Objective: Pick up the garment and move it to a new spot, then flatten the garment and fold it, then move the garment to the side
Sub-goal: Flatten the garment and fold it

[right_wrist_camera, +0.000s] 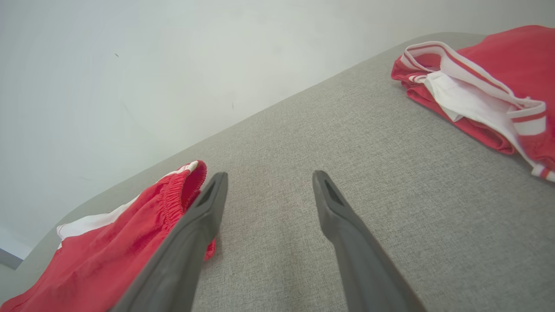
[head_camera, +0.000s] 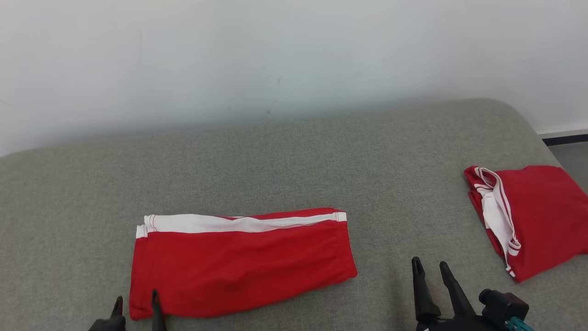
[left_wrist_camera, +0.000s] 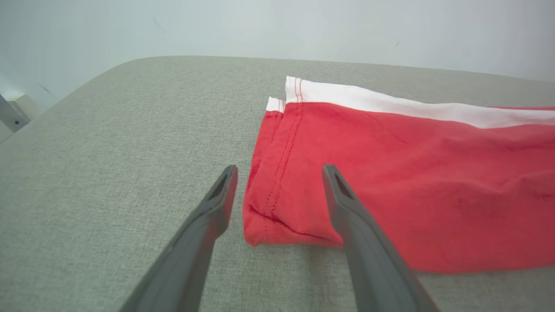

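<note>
The garment point(head_camera: 239, 262) is a pair of red shorts with a white side stripe, folded lengthwise and lying flat on the grey cushion point(head_camera: 285, 156). My left gripper point(head_camera: 137, 304) stands open at the garment's near left corner point(left_wrist_camera: 282, 216), which lies between the two fingers, untouched. Right of the garment, my right gripper point(head_camera: 430, 269) is open over bare cushion with nothing between its fingers point(right_wrist_camera: 208, 208). In the right wrist view the garment's elastic waist end point(right_wrist_camera: 182, 190) shows at the lower left.
A second red and white garment point(head_camera: 528, 216) lies folded at the cushion's right edge, also in the right wrist view point(right_wrist_camera: 477, 86). A white wall point(head_camera: 275, 55) rises behind the cushion. Floor point(head_camera: 572, 156) shows at the far right.
</note>
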Tool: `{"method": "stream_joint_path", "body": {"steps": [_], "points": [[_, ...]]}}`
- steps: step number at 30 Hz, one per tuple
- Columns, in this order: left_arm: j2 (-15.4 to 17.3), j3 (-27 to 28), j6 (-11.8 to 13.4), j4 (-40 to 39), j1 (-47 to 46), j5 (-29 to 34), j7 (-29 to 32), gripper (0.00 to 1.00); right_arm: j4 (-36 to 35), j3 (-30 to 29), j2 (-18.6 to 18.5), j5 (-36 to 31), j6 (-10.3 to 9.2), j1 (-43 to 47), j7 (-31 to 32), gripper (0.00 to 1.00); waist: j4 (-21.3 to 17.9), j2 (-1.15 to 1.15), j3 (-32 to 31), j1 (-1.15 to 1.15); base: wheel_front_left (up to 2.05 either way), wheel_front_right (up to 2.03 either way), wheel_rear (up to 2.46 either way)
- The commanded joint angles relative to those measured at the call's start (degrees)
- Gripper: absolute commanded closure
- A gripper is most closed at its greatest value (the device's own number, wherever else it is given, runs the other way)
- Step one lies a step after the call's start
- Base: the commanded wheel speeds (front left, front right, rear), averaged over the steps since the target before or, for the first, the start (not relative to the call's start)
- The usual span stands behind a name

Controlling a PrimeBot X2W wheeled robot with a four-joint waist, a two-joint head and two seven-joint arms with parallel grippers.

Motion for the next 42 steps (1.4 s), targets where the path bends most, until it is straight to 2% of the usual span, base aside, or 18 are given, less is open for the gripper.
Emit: {"method": "stream_joint_path", "body": {"steps": [1, 10, 19, 32, 42], "points": [[-0.7, 0.7, 0.1, -1.5, 1.4, 1.2, -0.2, 0.00, -0.2, -0.2, 0.1, -0.4, -0.16, 0.3, 0.0, 0.00, 0.2, 0.00, -0.1, 0.00, 0.00, 0.00, 0.00], [-1.6, 4.1, -1.5, -8.7, 6.2, 8.2, -0.2, 0.00, -1.8, -0.9, 0.1, -3.9, -0.16, -0.3, 0.0, 0.00, 1.8, 0.00, -0.6, 0.00, 0.00, 0.00, 0.00], [-3.2, 3.8, -3.9, -12.6, 8.3, 12.9, -0.2, 0.00, -3.8, 0.6, 0.1, -8.9, -0.16, -0.7, 0.0, 0.00, 4.2, 0.00, -0.3, 0.00, 0.00, 0.00, 0.00], [-4.4, 2.1, -5.9, -11.8, 6.3, 12.6, -0.2, 0.00, -0.5, 2.4, 0.1, -8.0, -0.16, -4.3, 0.0, 0.00, 9.4, 0.00, 4.7, 0.00, 0.00, 0.00, 0.00], [-4.6, 0.2, -6.3, -10.8, 3.0, 12.1, -0.2, 0.00, 3.7, -0.5, 0.1, -8.6, -0.16, -10.6, 0.0, 0.00, 12.7, 0.00, 10.3, 0.00, 0.00, 0.00, 0.00]]}}
